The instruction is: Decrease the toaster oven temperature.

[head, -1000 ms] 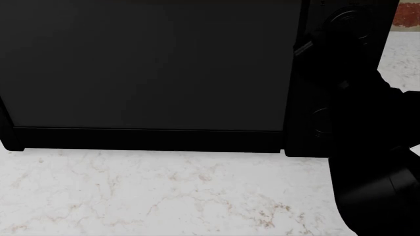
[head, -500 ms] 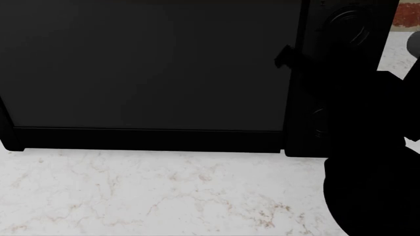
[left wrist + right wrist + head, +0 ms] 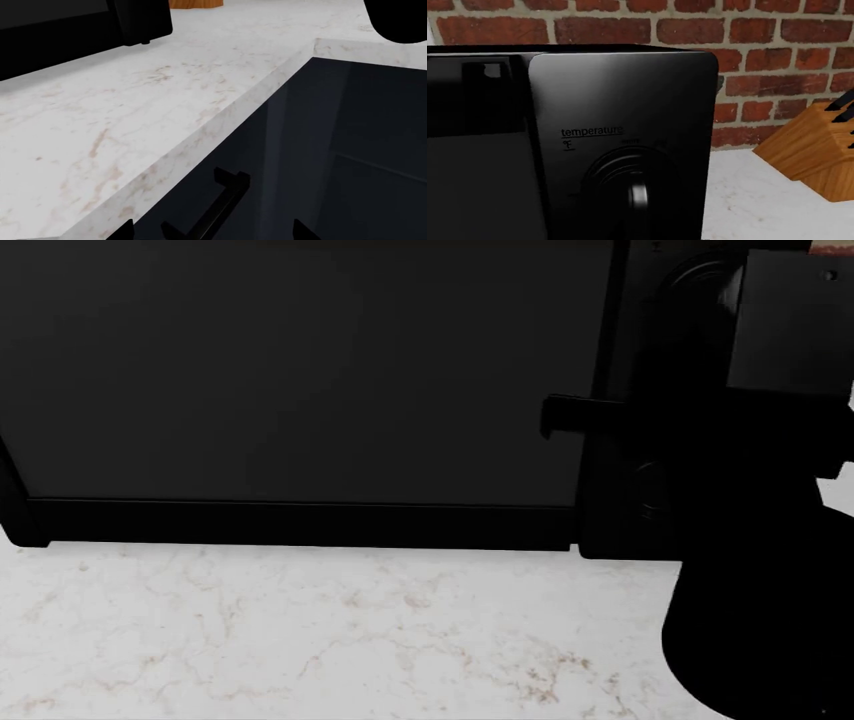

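Toaster oven (image 3: 307,390): fills the upper left and centre of the head view, standing on the marble counter (image 3: 334,630); dark glass door at left, narrow knob strip at right.
Temperature knob (image 3: 637,192): lower centre of the right wrist view, under the words "temperature °F", ridge upright.
Right gripper (image 3: 587,420): black mass at the right of the head view, a finger tip jutting over the door edge; whether it is parted or closed on anything cannot be told.
Left gripper: two fingertips just show, apart, at the bottom edge of the left wrist view; its camera shows the counter edge and a dark cabinet front (image 3: 333,165).
Knife block (image 3: 814,155): right edge of the right wrist view, before the brick wall (image 3: 760,50).
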Controlling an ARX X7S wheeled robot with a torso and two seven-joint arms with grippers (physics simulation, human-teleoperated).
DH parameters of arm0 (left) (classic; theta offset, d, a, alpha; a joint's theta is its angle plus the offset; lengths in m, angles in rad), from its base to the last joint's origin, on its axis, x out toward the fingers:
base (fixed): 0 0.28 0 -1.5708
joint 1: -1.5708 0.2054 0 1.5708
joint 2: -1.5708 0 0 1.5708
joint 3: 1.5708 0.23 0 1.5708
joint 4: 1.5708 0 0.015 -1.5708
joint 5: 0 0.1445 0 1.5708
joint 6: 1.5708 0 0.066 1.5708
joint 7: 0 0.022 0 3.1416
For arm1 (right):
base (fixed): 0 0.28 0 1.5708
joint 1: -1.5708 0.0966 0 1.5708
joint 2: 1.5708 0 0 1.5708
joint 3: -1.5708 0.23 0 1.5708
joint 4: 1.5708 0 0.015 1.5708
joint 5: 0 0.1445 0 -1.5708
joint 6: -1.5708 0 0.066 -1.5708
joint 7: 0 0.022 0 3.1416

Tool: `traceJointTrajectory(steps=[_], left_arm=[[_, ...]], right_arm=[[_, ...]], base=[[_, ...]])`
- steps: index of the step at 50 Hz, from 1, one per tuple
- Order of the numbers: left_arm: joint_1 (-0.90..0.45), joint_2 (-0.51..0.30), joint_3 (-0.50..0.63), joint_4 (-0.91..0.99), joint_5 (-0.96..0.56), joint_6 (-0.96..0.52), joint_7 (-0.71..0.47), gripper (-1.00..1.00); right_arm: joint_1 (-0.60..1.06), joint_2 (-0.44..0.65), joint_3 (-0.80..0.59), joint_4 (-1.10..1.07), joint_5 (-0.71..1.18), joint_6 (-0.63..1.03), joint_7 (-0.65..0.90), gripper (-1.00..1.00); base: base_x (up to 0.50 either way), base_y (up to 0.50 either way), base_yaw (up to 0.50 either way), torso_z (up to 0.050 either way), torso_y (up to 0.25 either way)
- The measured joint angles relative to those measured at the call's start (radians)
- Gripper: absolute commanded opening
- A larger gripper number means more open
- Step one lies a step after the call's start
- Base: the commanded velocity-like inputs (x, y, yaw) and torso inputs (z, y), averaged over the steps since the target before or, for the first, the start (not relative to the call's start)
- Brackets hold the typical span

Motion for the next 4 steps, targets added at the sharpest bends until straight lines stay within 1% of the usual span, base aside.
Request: traceJointTrajectory(steps=[4], left_arm=[[0.0, -0.001, 0.0, 0.001, -0.001, 0.0, -0.001, 1.0]], right_arm=[[0.036, 0.029, -0.061, -0.002, -0.02, 0.049, 0.001, -1.0]], base=[[0.0, 0.0, 0.0, 0.0, 0.0]])
